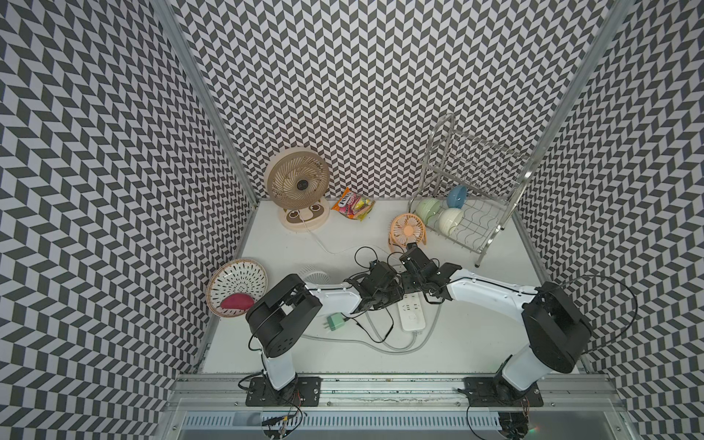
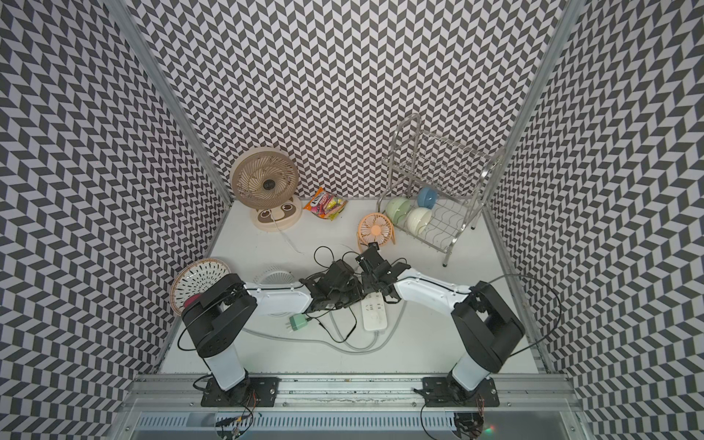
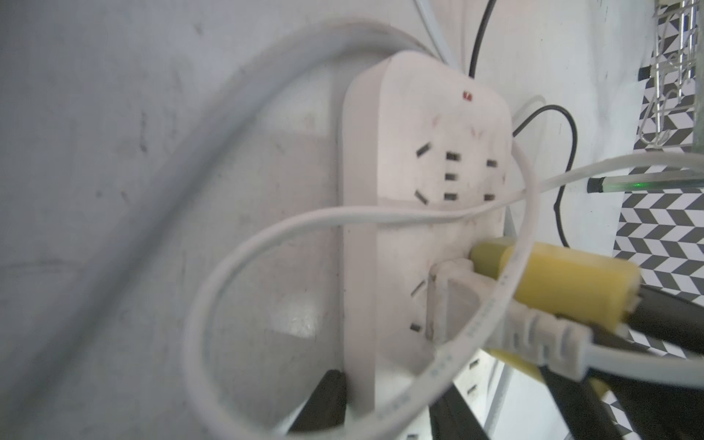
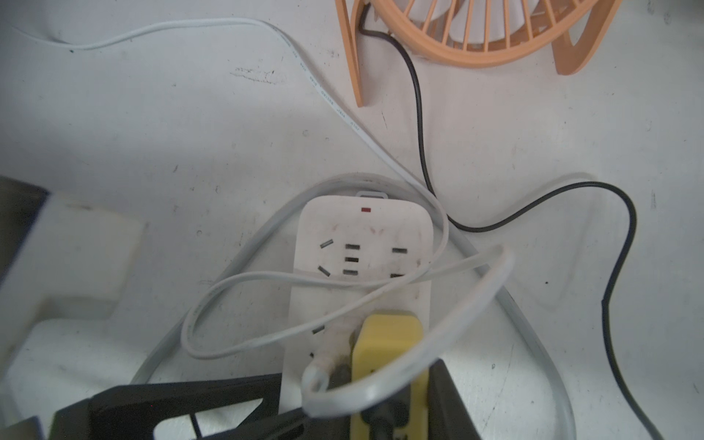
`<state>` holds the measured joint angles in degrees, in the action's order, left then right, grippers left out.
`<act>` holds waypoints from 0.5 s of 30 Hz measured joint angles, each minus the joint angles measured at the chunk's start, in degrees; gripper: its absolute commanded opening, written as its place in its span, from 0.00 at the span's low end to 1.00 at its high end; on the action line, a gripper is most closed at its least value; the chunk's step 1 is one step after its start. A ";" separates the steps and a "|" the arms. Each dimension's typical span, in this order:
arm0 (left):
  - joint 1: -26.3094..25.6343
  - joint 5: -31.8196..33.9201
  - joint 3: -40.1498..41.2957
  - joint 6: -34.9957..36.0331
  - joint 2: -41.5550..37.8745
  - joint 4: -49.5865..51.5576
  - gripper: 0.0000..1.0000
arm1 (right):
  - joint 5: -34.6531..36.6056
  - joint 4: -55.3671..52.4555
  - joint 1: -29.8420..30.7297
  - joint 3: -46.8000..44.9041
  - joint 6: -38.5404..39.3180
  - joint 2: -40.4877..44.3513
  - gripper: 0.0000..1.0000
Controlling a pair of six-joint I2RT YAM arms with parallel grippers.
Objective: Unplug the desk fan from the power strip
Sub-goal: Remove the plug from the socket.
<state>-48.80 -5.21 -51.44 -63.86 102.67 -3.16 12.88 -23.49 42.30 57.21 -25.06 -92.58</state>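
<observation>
White plug (image 3: 451, 304) in power strip (image 3: 419, 114), wrist views only

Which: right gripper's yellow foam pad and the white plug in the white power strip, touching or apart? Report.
Touching. Left wrist view: yellow pad lies flush against the white plug, no gap.

- On the snack bag (image 1: 353, 205), well behind the power strip (image 1: 412, 314) at the back wall: big white letters on a red band, seeming to read "TOY"; the rest is not clear.
- On the thin white cable (image 4: 331, 103) that lies across the power strip: a row of small grey printed characters, too small to read.
- On the power strip itself: a small red mark (image 4: 366, 209) near one end.
- On the base of the beige desk fan (image 1: 298, 183), well behind the power strip: a drawn animal face (image 1: 303, 218).
</observation>
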 measured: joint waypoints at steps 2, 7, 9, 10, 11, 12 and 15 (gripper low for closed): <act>-0.15 0.04 0.00 -0.33 0.02 -0.17 0.40 | -0.72 0.57 -0.85 -0.90 -0.02 0.76 0.23; -0.35 0.37 0.02 -0.74 0.04 -0.22 0.40 | -1.66 0.59 -0.37 -1.16 0.31 1.16 0.24; -0.35 0.35 0.11 -0.92 0.02 -0.22 0.39 | -1.05 0.66 0.13 -1.16 0.59 1.18 0.24; -0.35 0.31 0.11 -1.05 0.02 -0.22 0.39 | -0.81 0.66 0.22 -1.20 0.61 1.29 0.24; -0.35 0.20 0.13 -1.20 0.02 -0.24 0.39 | -0.66 0.74 0.22 -1.46 0.59 1.46 0.24; -0.35 0.02 0.17 -1.40 0.02 -0.35 0.39 | -0.61 0.87 0.09 -1.88 0.55 1.79 0.24; -0.72 -0.15 0.37 -1.81 0.11 -1.07 0.39 | -1.97 1.11 -1.75 -3.43 0.39 3.32 0.24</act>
<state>-49.52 -5.37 -51.07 -65.67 102.78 -4.23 10.92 -22.37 40.56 53.78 -24.67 -89.25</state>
